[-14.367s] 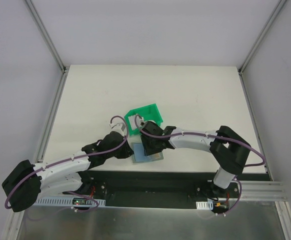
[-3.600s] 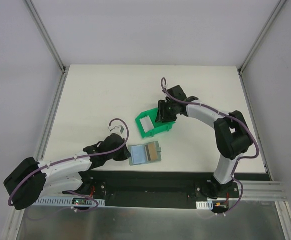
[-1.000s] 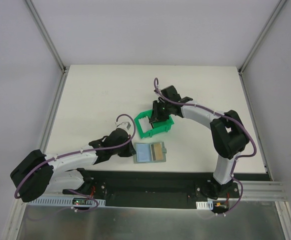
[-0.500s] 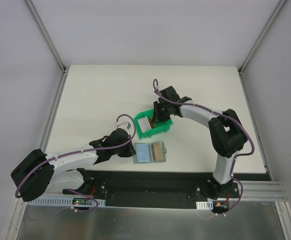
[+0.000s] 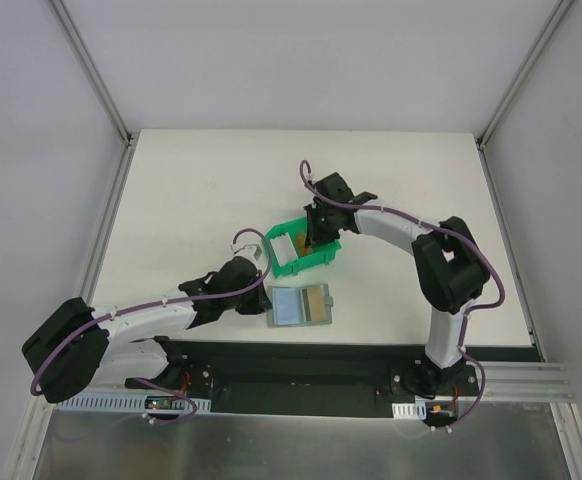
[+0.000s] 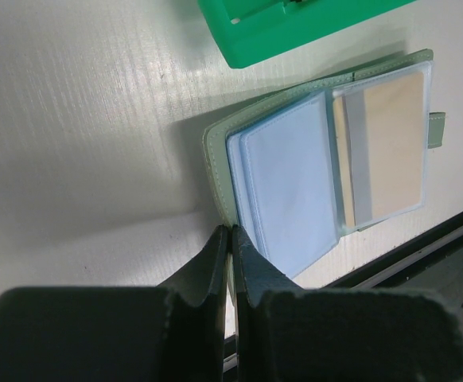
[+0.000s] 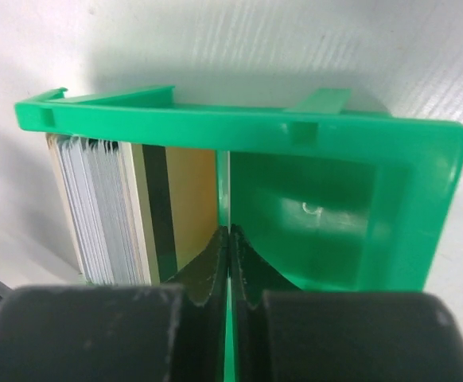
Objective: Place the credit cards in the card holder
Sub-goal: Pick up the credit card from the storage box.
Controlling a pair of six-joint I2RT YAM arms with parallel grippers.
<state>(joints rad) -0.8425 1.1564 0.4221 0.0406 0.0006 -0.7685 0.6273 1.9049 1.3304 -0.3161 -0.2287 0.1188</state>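
Note:
The card holder (image 5: 293, 306) lies open near the table's front edge, grey-green with clear pockets (image 6: 287, 183). One tan credit card (image 6: 391, 143) sits in its right pocket. My left gripper (image 6: 230, 231) is shut on the holder's near left edge (image 5: 267, 301). In the green bin (image 7: 255, 119) a stack of pale credit cards (image 7: 96, 207) stands on edge at the left. Beside them leans a tan credit card (image 7: 188, 199) with a black stripe. My right gripper (image 7: 229, 231) reaches down into the bin (image 5: 316, 238), jaws shut on that card's thin right edge.
The green bin (image 5: 311, 263) stands just behind the card holder, its corner showing in the left wrist view (image 6: 295, 32). A black rail (image 5: 301, 360) runs along the table's front edge, just in front of the holder. Frame posts rise at the back corners.
My right gripper's jaws have closed inside the bin. The bin has turned and slid a little to the left. The left arm and the card holder have stayed put.

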